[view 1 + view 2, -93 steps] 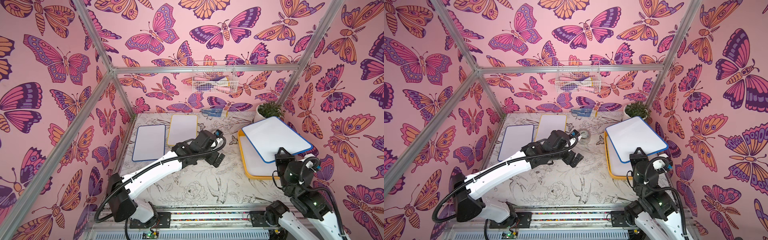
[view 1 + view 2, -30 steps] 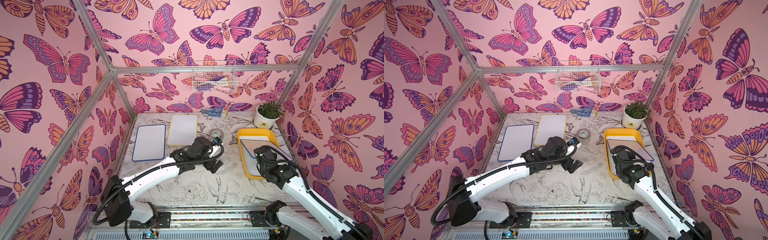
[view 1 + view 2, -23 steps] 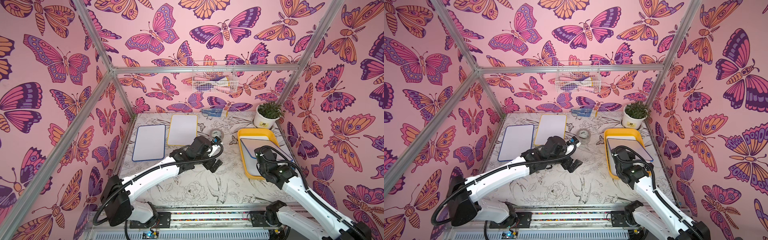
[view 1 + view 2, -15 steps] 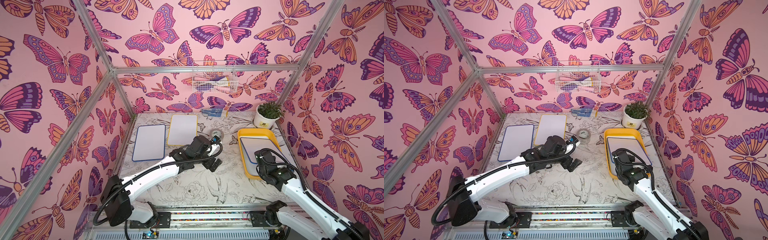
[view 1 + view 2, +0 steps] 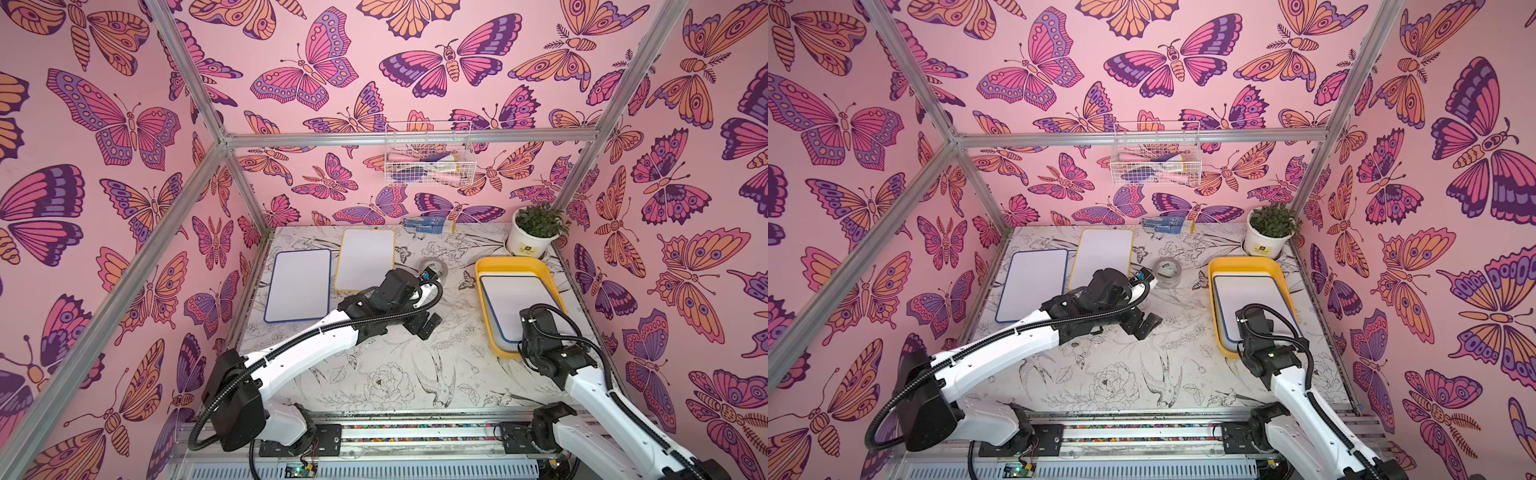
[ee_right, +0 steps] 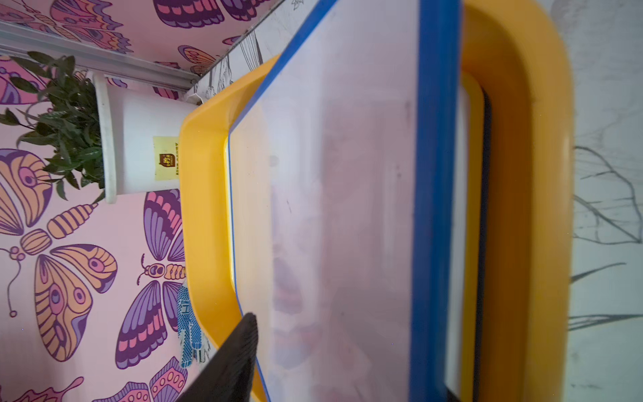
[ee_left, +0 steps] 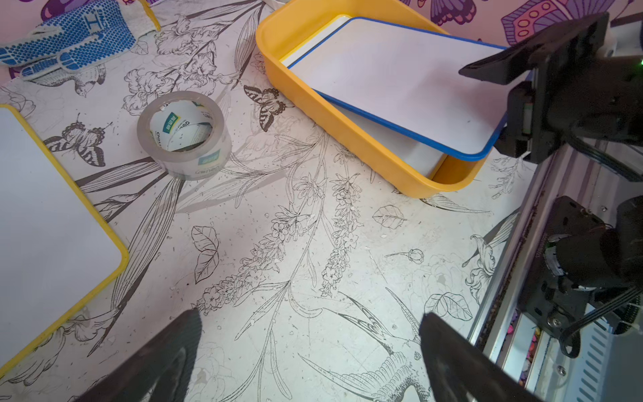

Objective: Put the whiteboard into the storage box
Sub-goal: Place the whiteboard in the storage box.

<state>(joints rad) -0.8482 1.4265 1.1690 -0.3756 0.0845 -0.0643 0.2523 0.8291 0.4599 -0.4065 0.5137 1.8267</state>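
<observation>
left gripper (image 7: 309,315) spread wide over the printed table (image 7: 313,226), touching nothing. right gripper (image 7: 487,108) straddles the blue-rimmed whiteboard (image 5: 515,299)'s near edge; i can't tell if it's pinching. board is flat, glossy, round-cornered, and lies tilted in the smooth yellow plastic storage box (image 5: 490,266), right of frame in both top views.

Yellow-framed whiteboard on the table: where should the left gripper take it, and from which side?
Probably pinch the near short edge of the yellow-framed whiteboard, coming in low from the robot's side with the open left gripper. It lies flat, so only the thin frame offers a hold; the blue-framed whiteboard crowds one long side.
</observation>
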